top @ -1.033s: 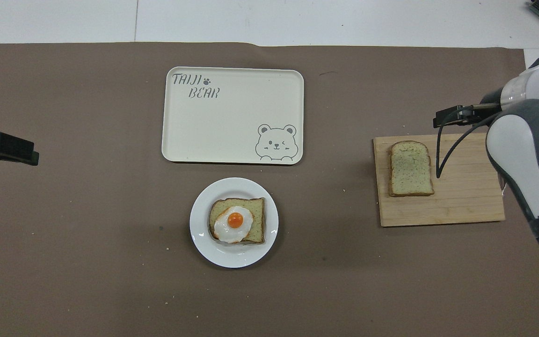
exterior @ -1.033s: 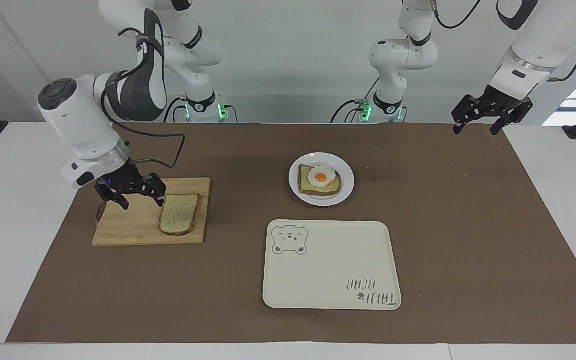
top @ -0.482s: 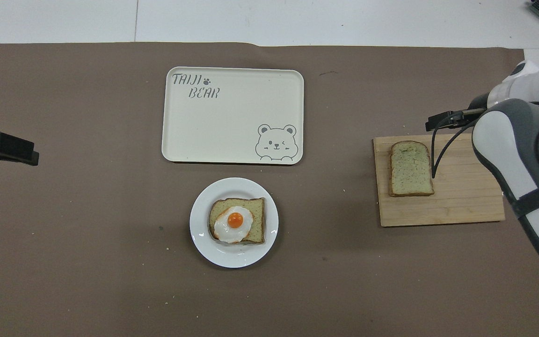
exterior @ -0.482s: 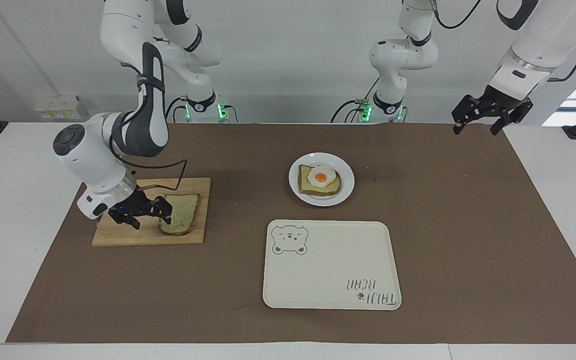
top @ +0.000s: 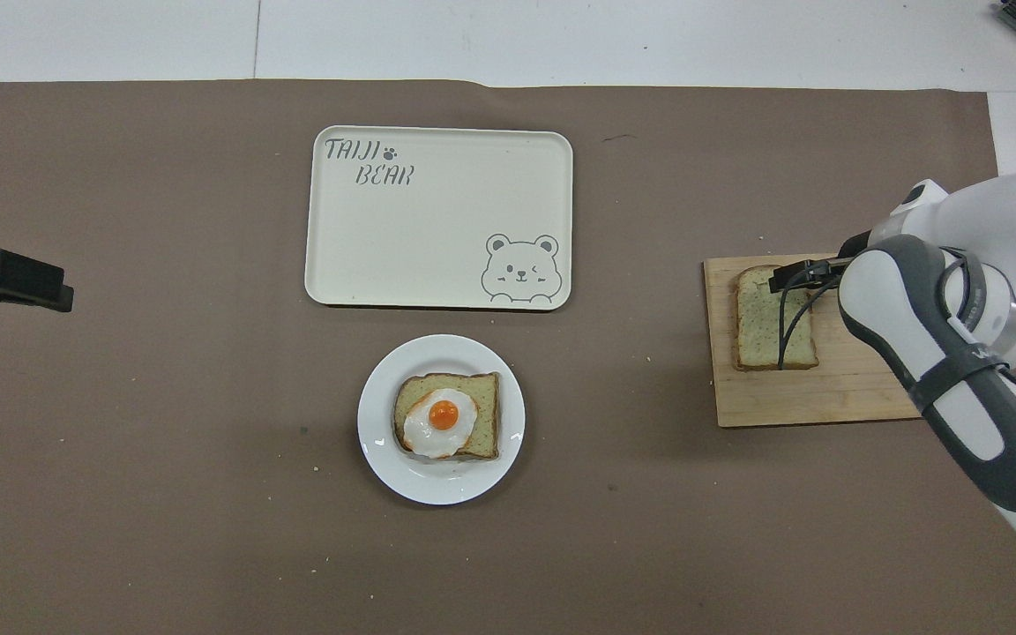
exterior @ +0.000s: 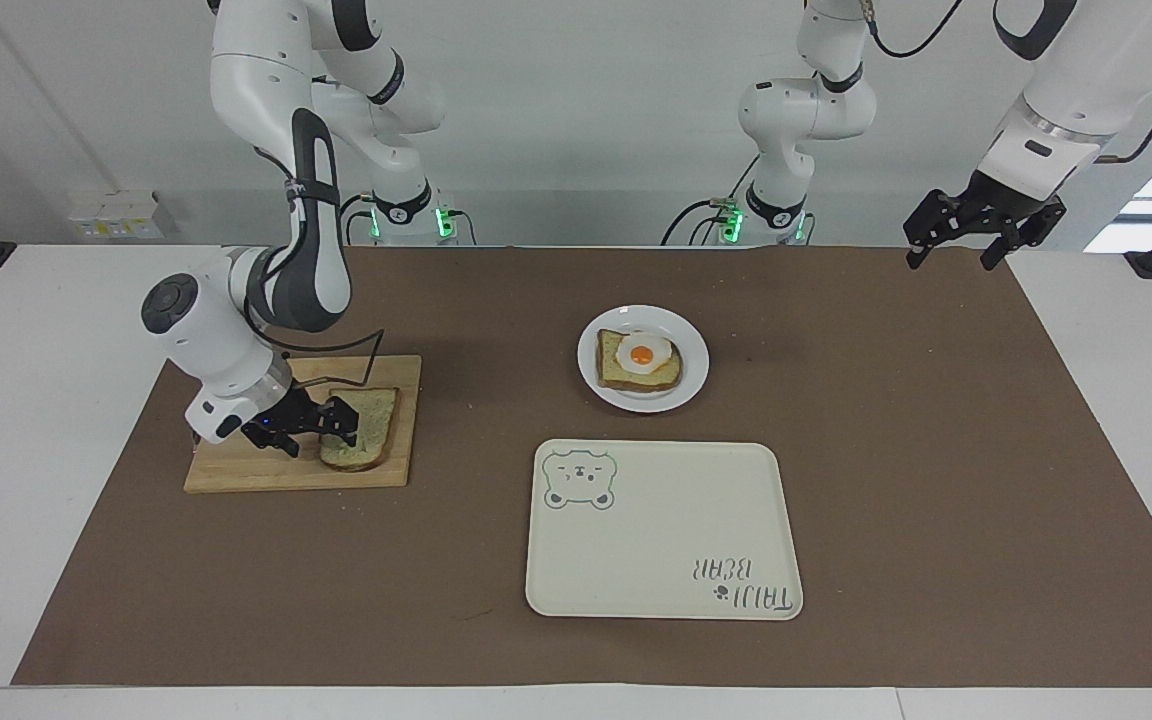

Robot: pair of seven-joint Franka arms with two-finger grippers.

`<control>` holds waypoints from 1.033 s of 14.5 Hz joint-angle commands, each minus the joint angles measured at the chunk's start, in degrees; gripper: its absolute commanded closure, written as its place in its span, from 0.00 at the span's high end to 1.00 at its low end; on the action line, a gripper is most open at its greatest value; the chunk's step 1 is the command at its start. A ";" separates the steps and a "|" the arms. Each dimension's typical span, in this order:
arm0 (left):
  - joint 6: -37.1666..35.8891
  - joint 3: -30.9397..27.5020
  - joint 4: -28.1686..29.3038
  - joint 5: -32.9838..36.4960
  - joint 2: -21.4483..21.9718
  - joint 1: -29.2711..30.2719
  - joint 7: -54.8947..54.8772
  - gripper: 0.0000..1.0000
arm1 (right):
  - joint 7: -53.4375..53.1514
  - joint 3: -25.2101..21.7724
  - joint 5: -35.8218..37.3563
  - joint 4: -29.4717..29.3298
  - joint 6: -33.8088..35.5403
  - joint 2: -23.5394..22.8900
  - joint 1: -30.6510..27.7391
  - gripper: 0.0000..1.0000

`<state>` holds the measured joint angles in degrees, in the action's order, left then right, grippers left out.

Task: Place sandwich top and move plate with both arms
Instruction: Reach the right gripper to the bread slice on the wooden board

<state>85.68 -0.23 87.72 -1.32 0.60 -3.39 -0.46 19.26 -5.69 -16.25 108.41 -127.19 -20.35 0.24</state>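
Note:
The sandwich top [exterior: 368, 430] [top: 759, 326], a plain speckled slice, lies flat on a wooden cutting board [exterior: 256, 472] [top: 825, 399] toward the right arm's end of the table. My right gripper [exterior: 321, 433] [top: 788, 280] is open and low over the board at the slice's edge, one fingertip [exterior: 346, 425] over the bread; I cannot tell if it touches. The white plate [exterior: 688, 385] [top: 380, 450] holds a bread slice with a fried egg [exterior: 642, 355] [top: 442, 416]. My left gripper [exterior: 951, 252] [top: 45, 293] waits open, raised over the left arm's end of the mat.
A cream rectangular tray [exterior: 666, 545] [top: 437, 238] with a bear drawing lies just farther from the robots than the plate. A brown mat [exterior: 896, 450] covers the table. The right arm's cable [top: 792, 322] hangs over the slice.
The right arm has come down and swung its open gripper across the board to the slice's edge. The left arm, slice, plate and tray have not moved.

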 commanded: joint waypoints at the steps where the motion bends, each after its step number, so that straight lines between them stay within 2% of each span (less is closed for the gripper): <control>1: -1.12 -0.03 -0.88 -0.52 -0.25 0.23 -0.51 1.00 | 2.27 0.33 -2.21 1.89 -1.05 1.28 -0.77 1.00; 4: -1.12 -0.03 -0.88 -0.52 -0.25 0.23 -0.51 1.00 | 2.54 0.33 -3.35 2.50 -1.13 1.10 -0.95 1.00; 5: -1.12 -0.03 -0.97 -0.52 -0.25 0.23 -0.51 1.00 | 2.54 0.33 -3.35 2.50 -1.22 1.10 -0.95 0.93; 6: -1.21 -0.03 -0.88 -0.52 -0.25 0.23 -0.51 1.00 | 2.54 0.33 -3.35 2.50 -1.22 1.10 -0.95 0.74; 9: -1.12 -0.03 -0.88 -0.52 -0.25 0.23 -0.51 1.00 | 2.01 0.33 -3.35 2.50 -1.22 1.10 -0.77 0.04; 10: -1.12 -0.03 -0.88 -0.52 -0.25 0.23 -0.51 1.00 | 1.92 0.24 -3.35 2.50 -1.22 1.10 -0.86 0.00; 15: -1.12 -0.03 -0.88 -0.52 -0.25 0.23 -0.51 1.00 | -0.27 0.24 -3.35 2.50 -1.22 1.10 -0.68 0.00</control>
<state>85.68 -0.23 87.72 -1.32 0.60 -3.39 -0.46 19.29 -5.78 -17.69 109.45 -127.25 -19.99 -0.33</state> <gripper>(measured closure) 0.000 0.767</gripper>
